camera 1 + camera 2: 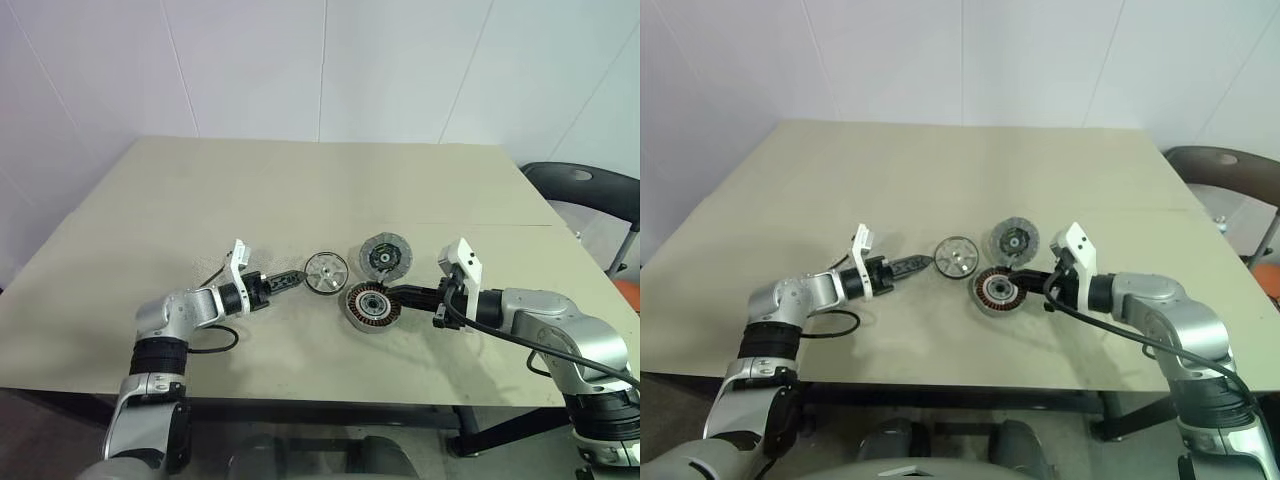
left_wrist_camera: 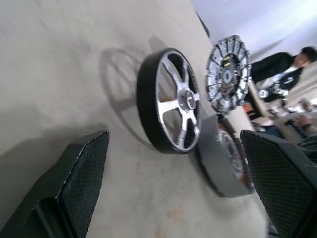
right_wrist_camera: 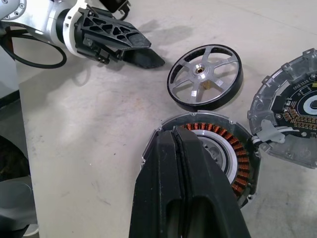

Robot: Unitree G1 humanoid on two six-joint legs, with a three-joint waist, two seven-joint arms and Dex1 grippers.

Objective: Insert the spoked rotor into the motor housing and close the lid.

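motor housing (image 3: 218, 148) partly behind fingers (image 3: 185, 198)

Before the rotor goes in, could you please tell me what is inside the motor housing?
Inside the motor housing is a ring of copper windings around a pale central hub. The shut right claw covers the near part, so that side stays unseen.

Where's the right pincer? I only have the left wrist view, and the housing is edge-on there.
Observer: The right pincer is shut, its tip over the right rim of the motor housing.
Operator: Anything inside the housing?
Observer: Yes. Its copper windings are exposed, and the spoked rotor lies flat beside it.
Operator: Left pincer touching the rotor?
Observer: No. In the head view the left pincer is open and stops short of the rotor's edge.
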